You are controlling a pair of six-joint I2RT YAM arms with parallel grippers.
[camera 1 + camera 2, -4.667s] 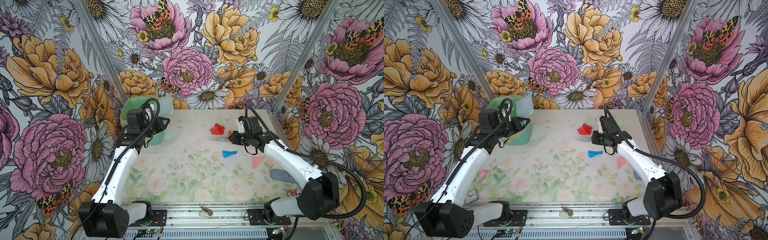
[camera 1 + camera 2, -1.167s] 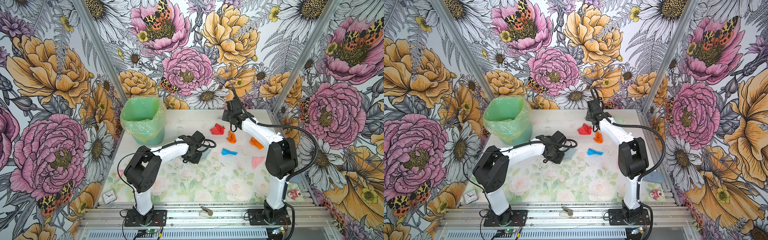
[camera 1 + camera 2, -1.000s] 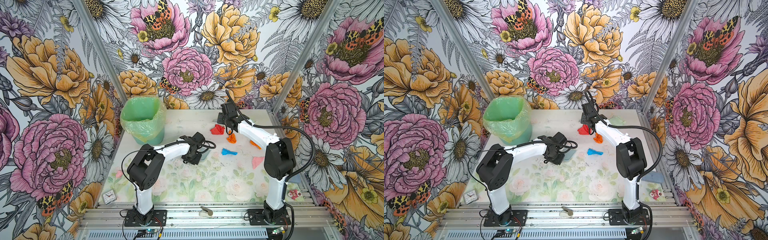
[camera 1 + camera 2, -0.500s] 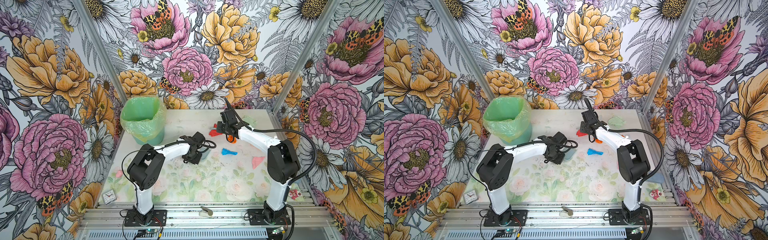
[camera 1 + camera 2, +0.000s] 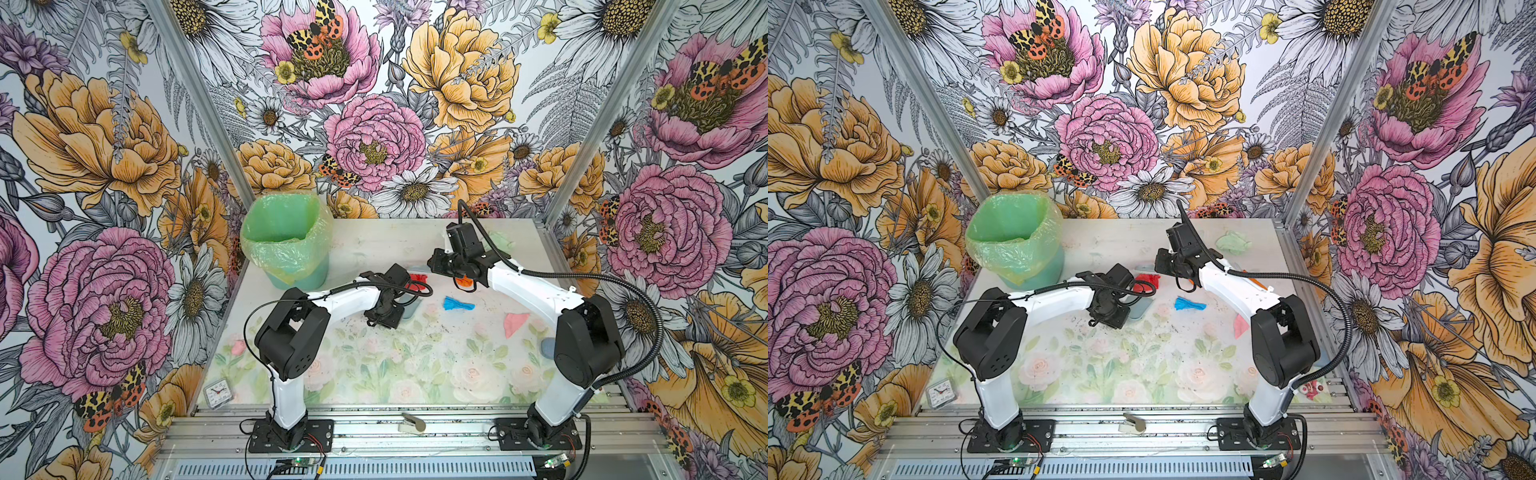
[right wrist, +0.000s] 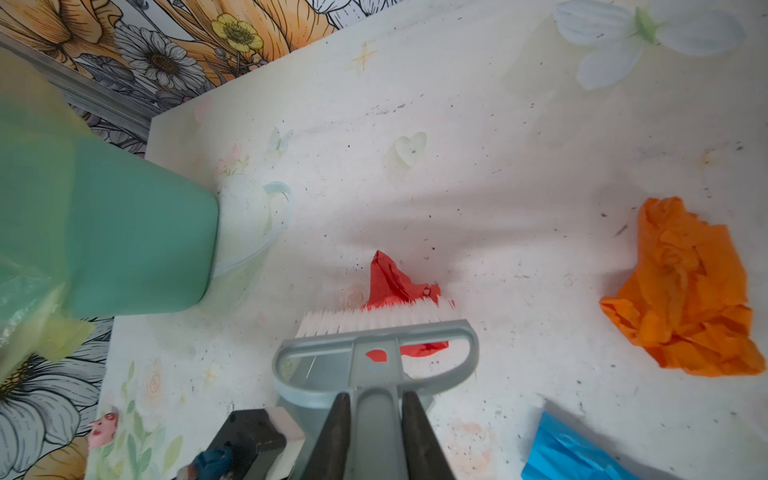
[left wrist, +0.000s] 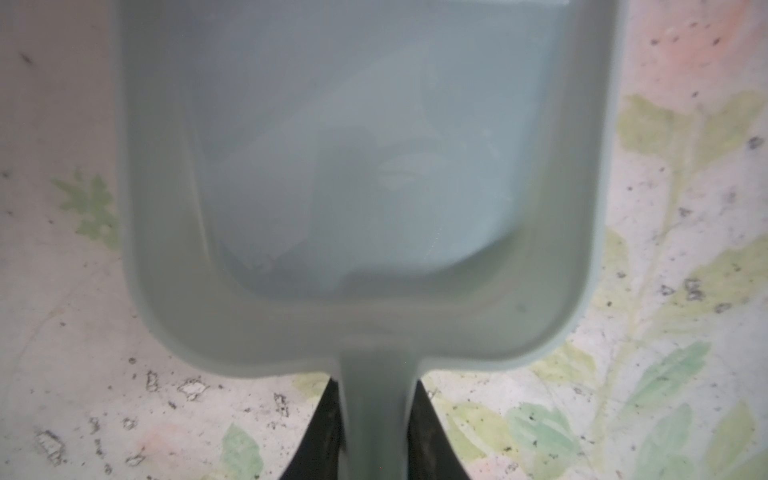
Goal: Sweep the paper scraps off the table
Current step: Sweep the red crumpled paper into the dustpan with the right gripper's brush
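Since a second ago, drawn in toward the dustpan (image 7: 374, 320): brush (image 6: 395, 330) and red scrap (image 6: 390, 280), with the right gripper (image 6: 376, 403) pinching the brush handle and the left gripper (image 7: 374, 384) pinching the dustpan handle, pan apparently resting on the tabletop (image 6: 519, 145). Sweeping step in hand: red scrap caught under the bristles (image 6: 365, 321) just beside the dustpan mouth, orange scrap (image 6: 690, 291) and blue scrap (image 6: 569, 453) near the dustpan, pink scrap (image 5: 515, 323) and pale green scrap (image 5: 1233, 243) well apart from it. Next, keep the bristles down and the dustpan still, pull the red scrap over the dustpan lip, then go back for the orange scrap.
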